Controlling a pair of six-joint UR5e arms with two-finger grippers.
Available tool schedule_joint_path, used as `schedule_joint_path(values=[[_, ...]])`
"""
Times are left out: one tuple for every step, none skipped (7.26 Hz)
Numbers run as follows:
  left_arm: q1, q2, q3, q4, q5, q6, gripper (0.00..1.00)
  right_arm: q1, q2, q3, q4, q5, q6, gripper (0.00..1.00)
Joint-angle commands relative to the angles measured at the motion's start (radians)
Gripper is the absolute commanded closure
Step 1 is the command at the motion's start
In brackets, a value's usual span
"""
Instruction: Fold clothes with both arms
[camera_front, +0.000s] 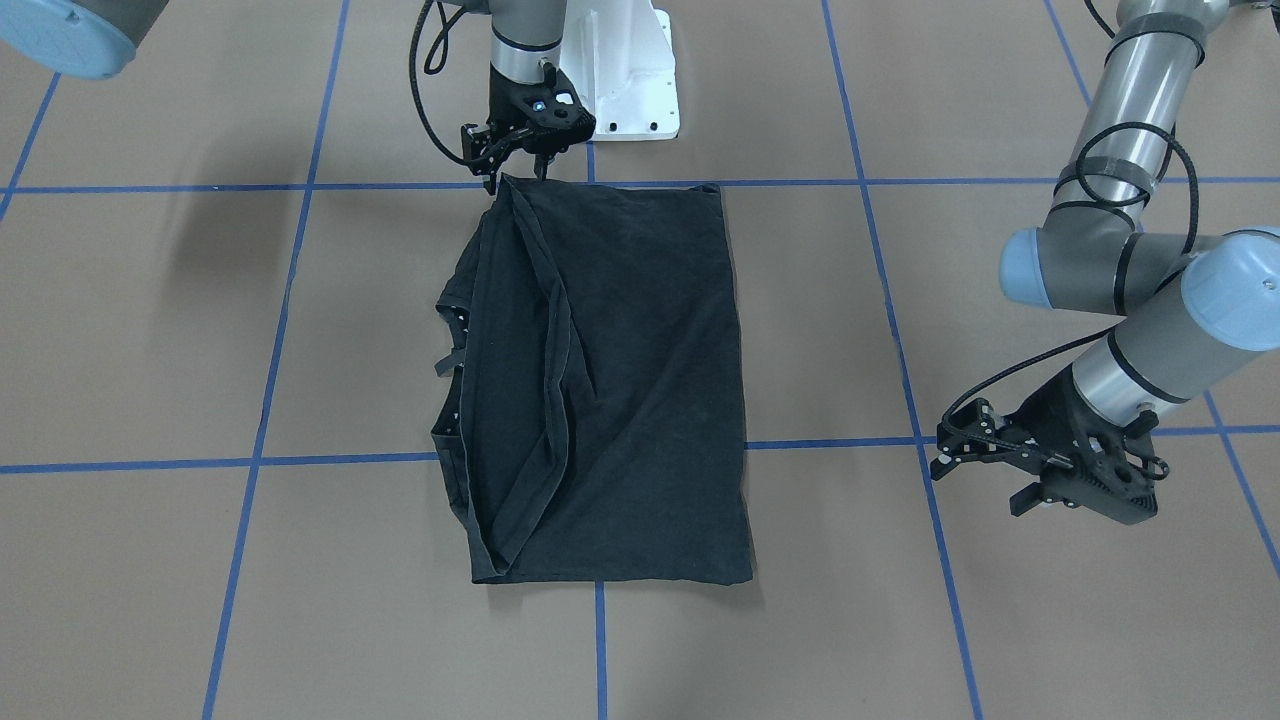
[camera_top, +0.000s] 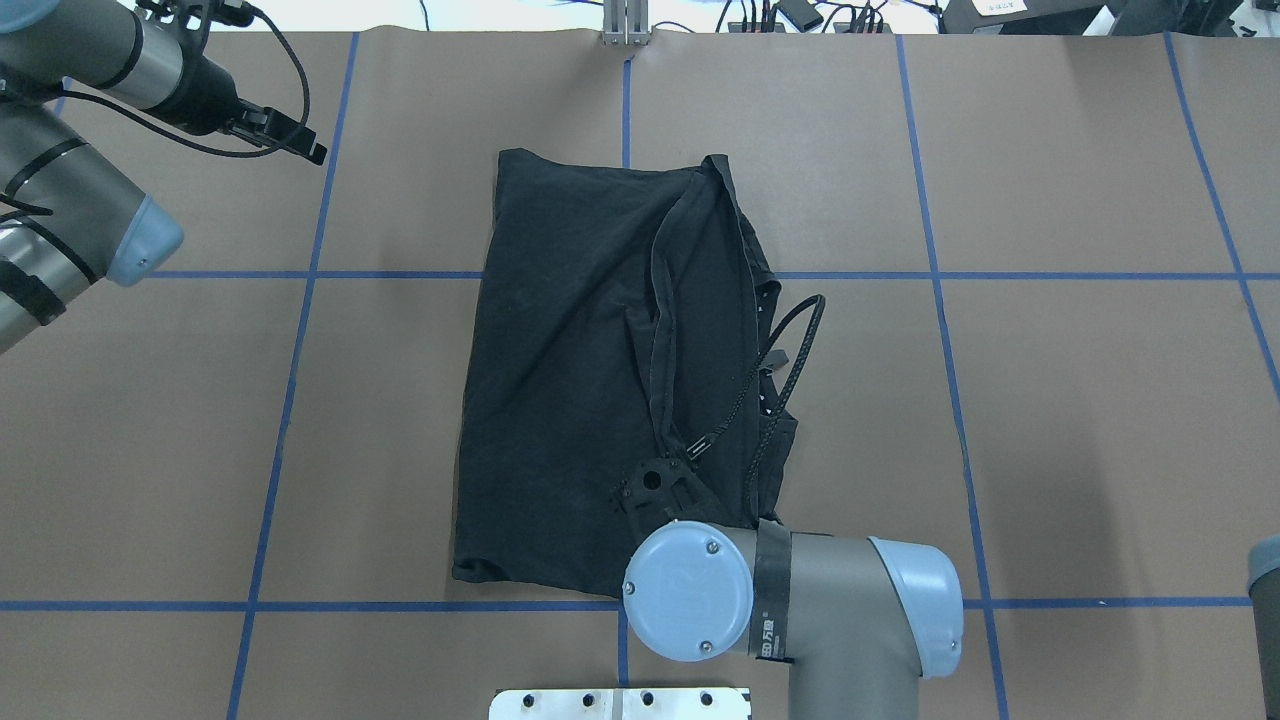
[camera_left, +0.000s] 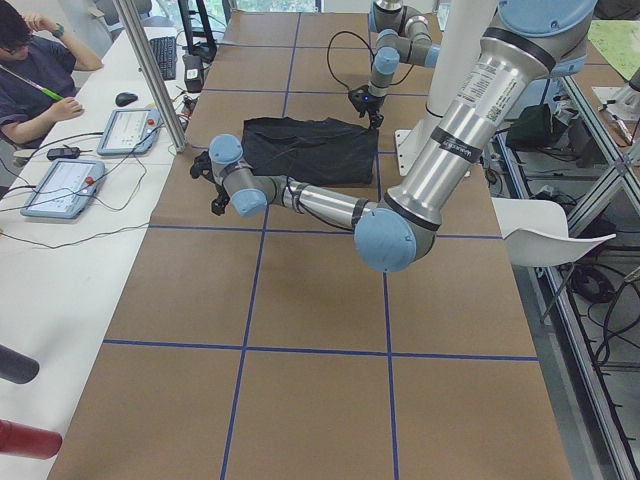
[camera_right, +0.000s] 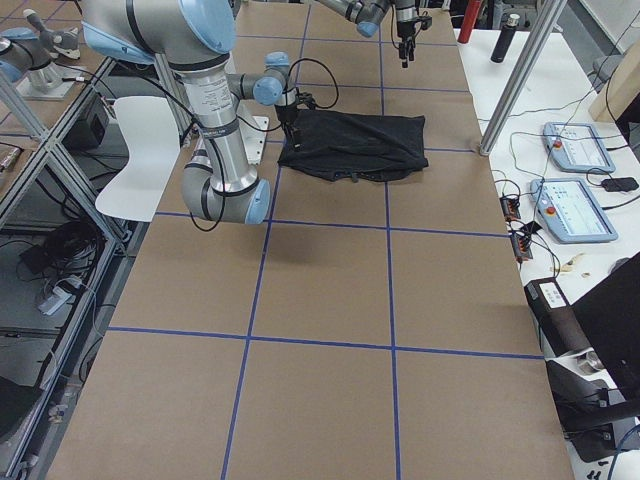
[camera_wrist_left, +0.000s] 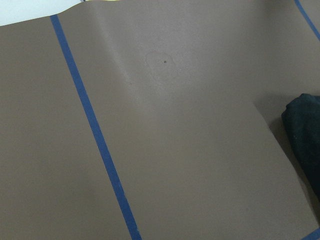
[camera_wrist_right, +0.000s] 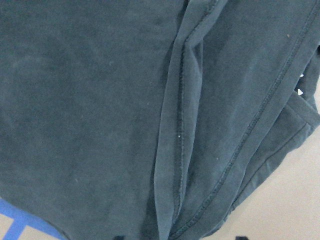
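T-shirt (camera_front: 620, 380) folded, stitched hems (camera_wrist_right: 179, 125) sharp only from right wrist

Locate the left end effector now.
Overhead view, upper left: the left end effector hangs over bare table beside a blue tape line, well left of the shirt.

Shows the black T-shirt (camera_right: 352, 146) lying folded flat on the brown table (camera_right: 320, 290). Puts the near right gripper (camera_right: 291, 130) at its robot-side edge, the far left gripper (camera_right: 404, 52) well beyond it.
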Motion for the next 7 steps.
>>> schedule_joint_path(values=[[0.0,0.0,-0.002,0.0,0.0,0.001,0.0,-0.022,0.0,-0.025,-0.004,-0.042,-0.012,0.43],[0.0,0.0,0.0,0.0,0.0,0.001,0.0,-0.024,0.0,-0.036,0.0,-0.044,-0.02,0.46],[0.0,0.0,-0.002,0.0,-0.002,0.001,0.0,-0.025,0.002,-0.036,0.003,-0.044,-0.026,0.49],[0.0,0.0,-0.002,0.0,-0.002,0.001,0.0,-0.03,0.002,-0.039,0.005,-0.045,-0.026,0.49],[0.0,0.0,-0.002,0.0,-0.002,0.001,0.0,-0.03,0.005,-0.041,0.005,-0.045,-0.026,0.5],[0.0,0.0,-0.002,0.0,-0.002,0.001,0.0,-0.03,0.005,-0.041,0.007,-0.044,-0.028,0.56],[0.002,0.0,-0.002,0.002,0.0,0.001,0.0,-0.03,0.005,-0.042,0.007,-0.044,-0.026,0.57]])
